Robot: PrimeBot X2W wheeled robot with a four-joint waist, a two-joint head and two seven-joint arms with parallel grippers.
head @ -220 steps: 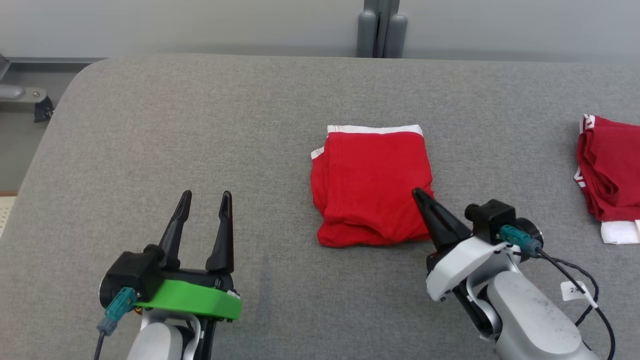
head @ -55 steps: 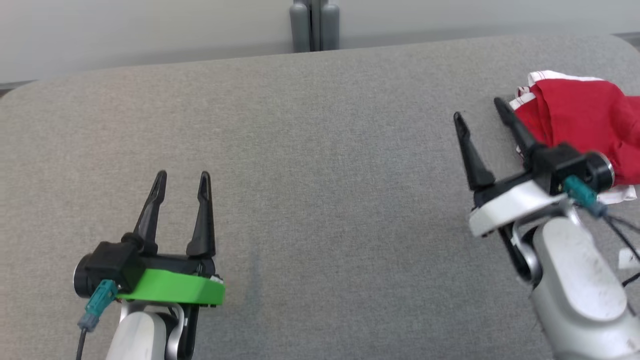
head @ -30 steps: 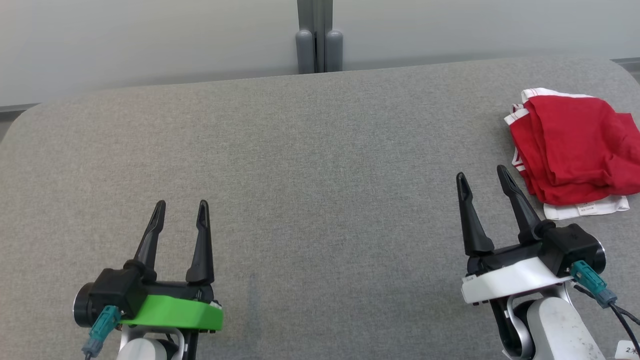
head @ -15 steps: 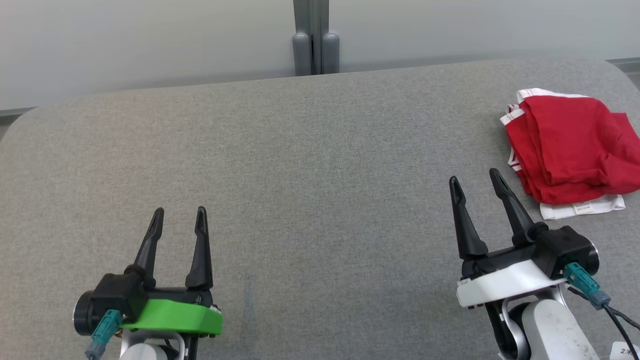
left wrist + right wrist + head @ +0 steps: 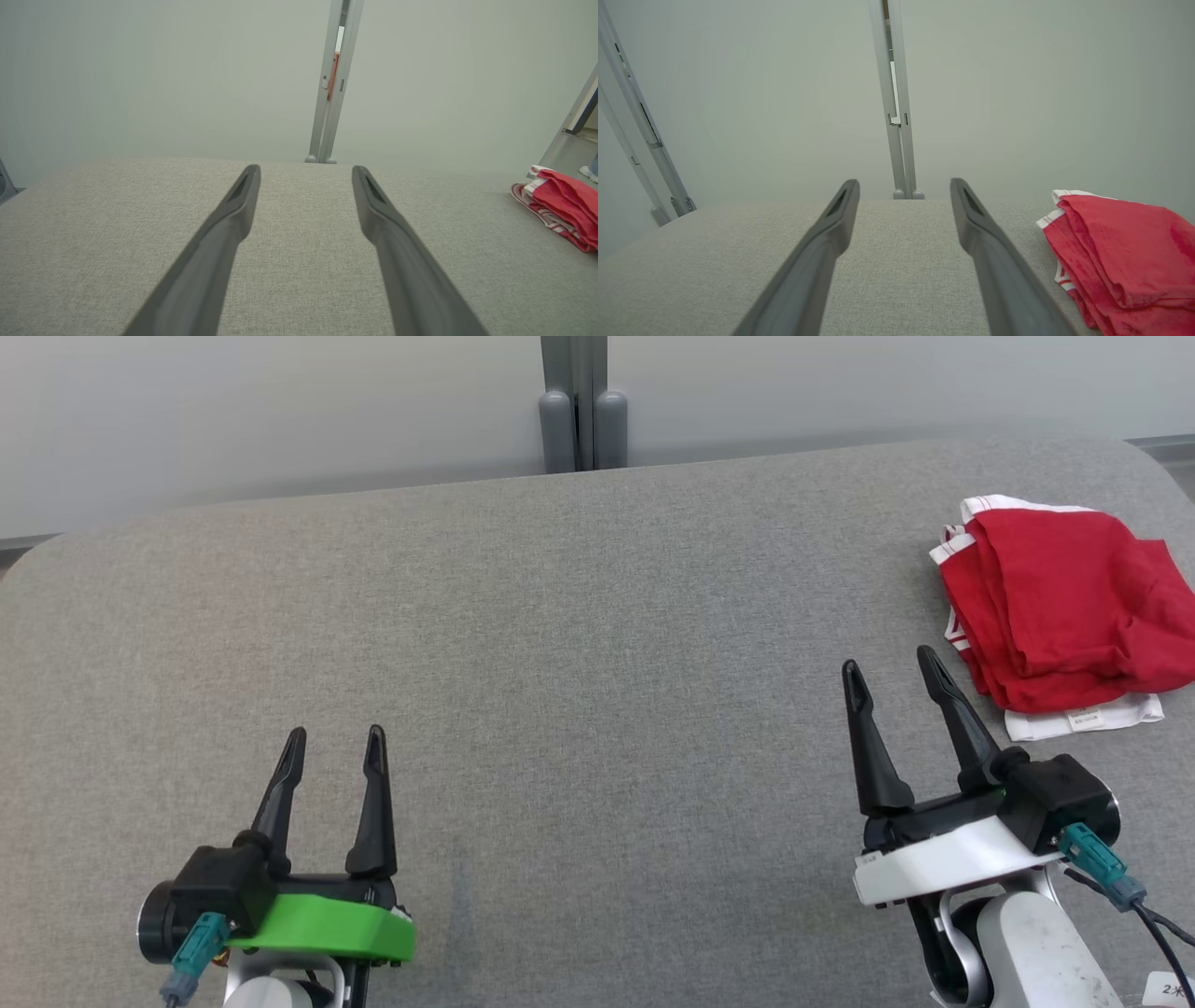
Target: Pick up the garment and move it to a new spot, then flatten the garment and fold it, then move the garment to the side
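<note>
Red garment (image 5: 1064, 607) lies folded on the right side of our grey desk (image 5: 579, 644), near our right pincer (image 5: 887, 658). We have that pincer and our left pincer (image 5: 336, 733) open, both empty.

left pincer (image 5: 334, 745): spread, empty | right pincer (image 5: 887, 665): spread, empty

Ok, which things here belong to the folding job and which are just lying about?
Job: red garment pile, far right; left pincer and right pincer, both open, empty.
Just there: grey post and pale wall behind the grey table.
</note>
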